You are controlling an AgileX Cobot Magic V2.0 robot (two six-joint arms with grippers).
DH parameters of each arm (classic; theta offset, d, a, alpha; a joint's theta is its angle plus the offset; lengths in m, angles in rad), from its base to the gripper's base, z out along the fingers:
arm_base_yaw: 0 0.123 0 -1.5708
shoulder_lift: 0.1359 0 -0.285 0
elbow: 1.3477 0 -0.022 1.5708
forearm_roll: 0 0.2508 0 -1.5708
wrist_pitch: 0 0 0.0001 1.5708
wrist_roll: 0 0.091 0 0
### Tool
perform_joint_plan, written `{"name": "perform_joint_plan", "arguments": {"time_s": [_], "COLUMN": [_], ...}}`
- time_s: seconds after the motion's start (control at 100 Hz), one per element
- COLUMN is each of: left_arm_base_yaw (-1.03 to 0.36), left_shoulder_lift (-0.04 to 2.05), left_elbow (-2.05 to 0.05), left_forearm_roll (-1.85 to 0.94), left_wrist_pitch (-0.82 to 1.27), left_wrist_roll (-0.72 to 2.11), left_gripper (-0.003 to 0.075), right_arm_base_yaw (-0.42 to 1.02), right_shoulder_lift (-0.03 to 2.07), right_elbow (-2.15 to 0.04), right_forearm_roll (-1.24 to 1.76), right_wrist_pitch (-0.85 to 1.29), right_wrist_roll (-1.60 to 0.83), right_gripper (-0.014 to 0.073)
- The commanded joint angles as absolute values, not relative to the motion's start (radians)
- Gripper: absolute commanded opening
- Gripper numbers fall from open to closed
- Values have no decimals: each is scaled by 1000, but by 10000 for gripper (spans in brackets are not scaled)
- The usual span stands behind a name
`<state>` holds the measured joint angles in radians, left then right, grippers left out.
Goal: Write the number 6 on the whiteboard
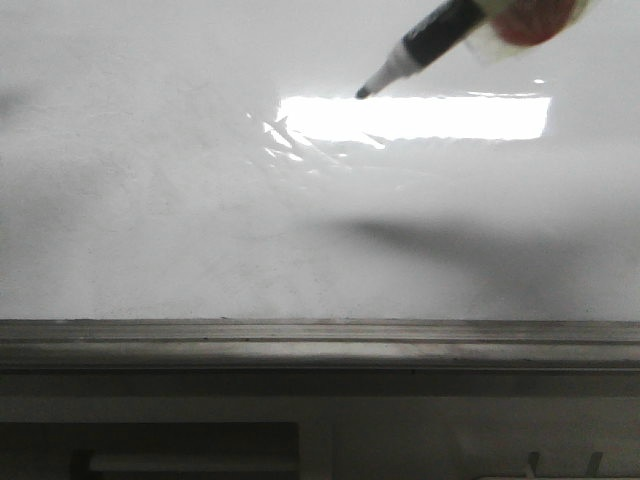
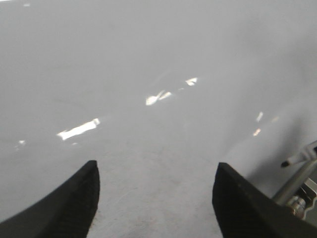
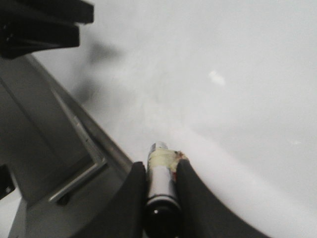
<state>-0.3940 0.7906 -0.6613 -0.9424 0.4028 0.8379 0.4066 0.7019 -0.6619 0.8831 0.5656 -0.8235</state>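
Observation:
The whiteboard (image 1: 150,200) is glossy white with faint grey smudges and fills most of the front view. No stroke of the number 6 shows on it. My right gripper (image 3: 159,166) is shut on a black and silver marker (image 3: 159,183) wrapped in pale tape. In the front view the marker (image 1: 425,40) slants down from the top right, and its dark tip (image 1: 362,93) is above the board by the left end of the glare. My left gripper (image 2: 156,168) is open and empty over the board (image 2: 148,49).
A bright rectangular light glare (image 1: 415,117) lies on the board. The grey metal frame edge (image 1: 320,340) runs along the board's near side, also in the right wrist view (image 3: 89,134). The marker tip (image 2: 292,161) shows beside my left gripper.

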Motion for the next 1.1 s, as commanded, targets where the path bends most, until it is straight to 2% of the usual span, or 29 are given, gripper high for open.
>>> {"name": "perform_joint_plan", "arguments": {"time_s": [0.0,0.37,0.52,0.76,1.09], "left_arm_base_yaw": [-358,-332,-332,-332,-332], "left_shoulder_lift": [727,648,648,648,648], "left_elbow": [-650,-590,-590,-590,-590], "left_forearm_roll": [-1013,-1044,-1049,-1049,-1063], "left_wrist_pitch": [329,317,317,317,321], "left_wrist_roll": [837,837,837,837,837], "left_gripper": [451,419,419,419,419], "right_arm_base_yaw": [407,407,407,405,315], "right_shoulder_lift": [666,776,847,870,839], "right_elbow": [-657,-653,-653,-653,-653], "right_forearm_roll": [915,921,939,908,894], "right_wrist_pitch": [402,179,220,444,361], "right_wrist_roll": [-835,-835,-835,-835,-796], "right_gripper": [-50,-50,-50,-50,-50]}}
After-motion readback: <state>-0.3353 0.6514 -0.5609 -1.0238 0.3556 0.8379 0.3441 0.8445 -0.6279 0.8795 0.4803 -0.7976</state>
